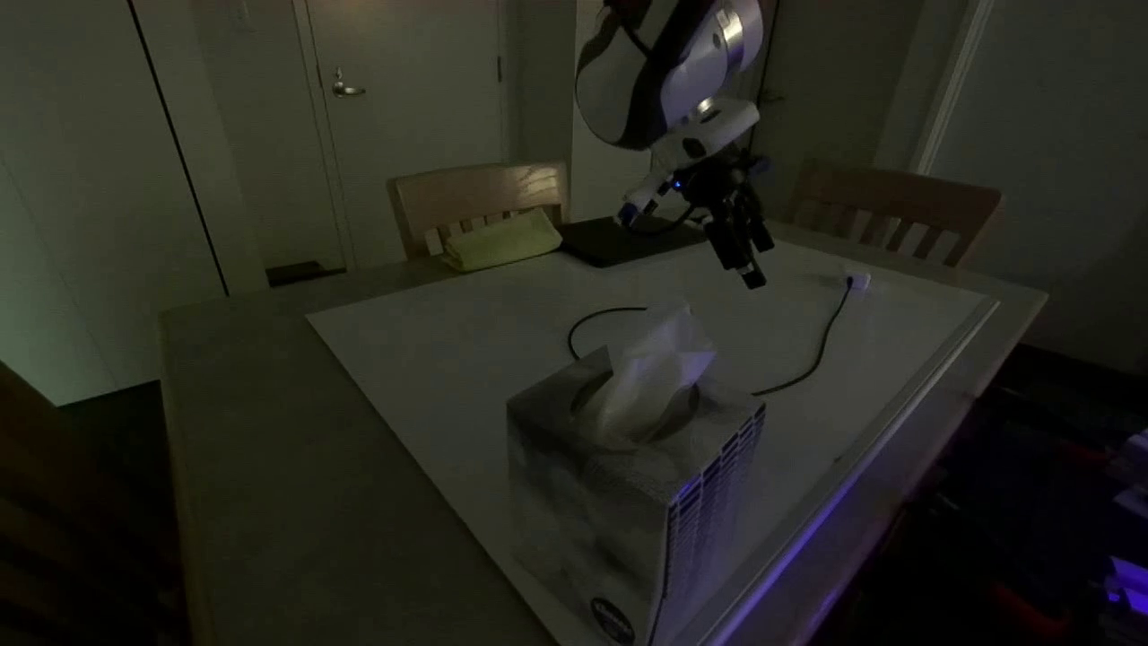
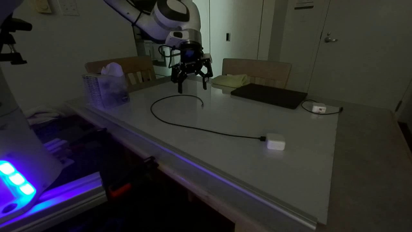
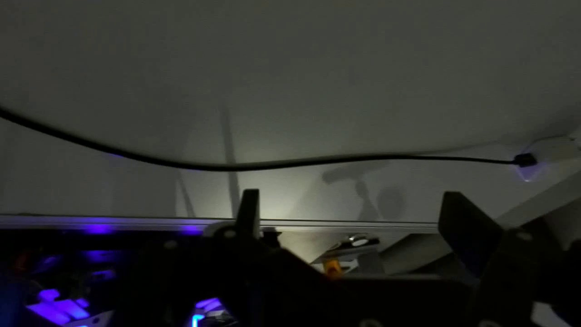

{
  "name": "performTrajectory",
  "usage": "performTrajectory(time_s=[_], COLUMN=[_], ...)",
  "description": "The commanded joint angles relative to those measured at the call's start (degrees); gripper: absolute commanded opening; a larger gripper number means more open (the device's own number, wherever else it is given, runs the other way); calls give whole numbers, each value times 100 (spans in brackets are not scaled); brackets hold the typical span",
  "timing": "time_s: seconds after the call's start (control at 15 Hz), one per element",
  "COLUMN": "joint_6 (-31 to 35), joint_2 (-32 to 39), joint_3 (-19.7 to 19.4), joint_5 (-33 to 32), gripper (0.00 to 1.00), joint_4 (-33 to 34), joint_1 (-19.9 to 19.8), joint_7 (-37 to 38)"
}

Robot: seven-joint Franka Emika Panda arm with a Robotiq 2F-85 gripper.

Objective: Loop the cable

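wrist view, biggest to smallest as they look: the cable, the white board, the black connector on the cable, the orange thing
Largest: white board
Next: cable, though it runs out of the picture
Smallest: black connector and orange thing, too alike to rank

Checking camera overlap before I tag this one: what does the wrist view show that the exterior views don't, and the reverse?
Only the wrist view: rounded and bar-like shadows on the white board, between the black cable and the board's edge.
Only the exterior views: the tissue box, yellow cloth, flat dark pad, wooden chairs; also, in an exterior view, the cable's free end.
Shared: part of the cable, its white plug (dim in the wrist view), the board, the open gripper.
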Motion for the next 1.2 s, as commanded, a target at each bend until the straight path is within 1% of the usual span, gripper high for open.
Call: performTrajectory(time_s=[0.0,0.13,0.33,0.4,0.47,0.6,0.67,0.73,0.8,0.87,0.93,1.0,1.07,1.13], joint_6=[273,269,283,312,470,566,640,849,1055,1496,1931,2254,1652,1917], joint_2=[-615,-713,-788,-797,-915,-1106,-1045,-1111,-1070,-1115,-1114,-1121,-844,-849], joint_3=[508,638,650,668,735,806,636,532,361,166,-36,-229,101,-62], joint_5=[-811,-987,-1026,-1231,-1589,-2334,-2509,-2753,-2847,-2927,-2904,-2626,-2729,-2704], gripper=[100,100,100,100,100,100,100,100,100,100,100,100,100,100], joint_4=[-45,-31,-17,-43,-167,-361,-523,-720,-882,-1178,-1419,-1616,-1063,-1268], joint_1=[-331,-405,-439,-424,-413,-374,-178,-48,92,237,365,424,184,274], joint_7=[580,769,820,903,908,1041,888,895,889,889,888,886,883,883])
